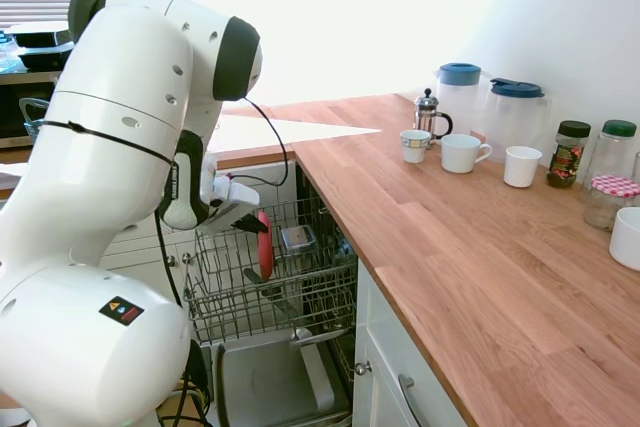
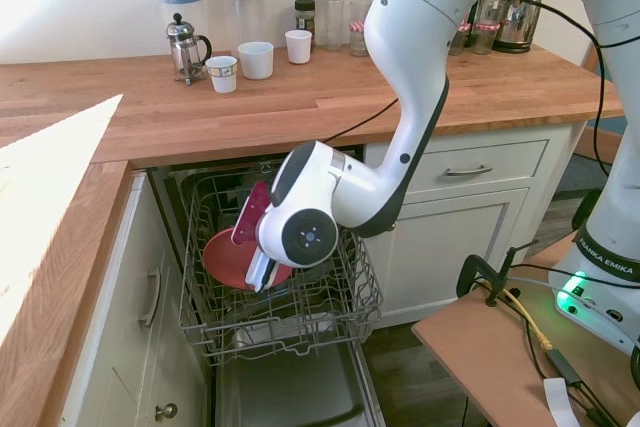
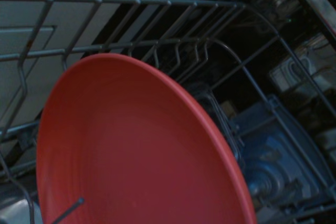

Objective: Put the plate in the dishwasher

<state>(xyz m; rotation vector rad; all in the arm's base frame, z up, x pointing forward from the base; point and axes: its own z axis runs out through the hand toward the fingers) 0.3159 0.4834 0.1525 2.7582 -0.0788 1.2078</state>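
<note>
**Ana:** While the wrist view is mostly filled by the plate point(image 3: 131, 150), what do you make of it from up close?

**Ben:** It is coral red, seen at a slant, with grey wires of the rack point(image 3: 157, 3) running behind and around it. Something blue and blurred sits deeper in the machine; I cannot tell what it is.

**Ana:** And the gripper point(image 2: 262, 272)?

**Ben:** It is down inside the pulled-out rack of the dishwasher point(image 2: 280, 332), right at the plate's edge. Its fingers are hidden behind the wrist body in one exterior view but show dark against the plate in the other, and I cannot tell whether they are spread or pinching it.

**Ana:** Where does the plate stand?

**Ben:** Inside the wire rack, up on its edge, tilted slightly. In the first exterior view it shows as a thin red strip point(image 1: 265, 242) among the tines, just beside the wrist. The steel-grey door lies open flat below the rack.

**Ana:** Farther back?

**Ben:** On the wooden counter point(image 1: 470, 247), near the wall: white mugs point(image 1: 464, 152), a small French press point(image 1: 430, 115), two jugs with blue lids point(image 1: 459, 92), and several jars point(image 1: 570, 154).
</note>
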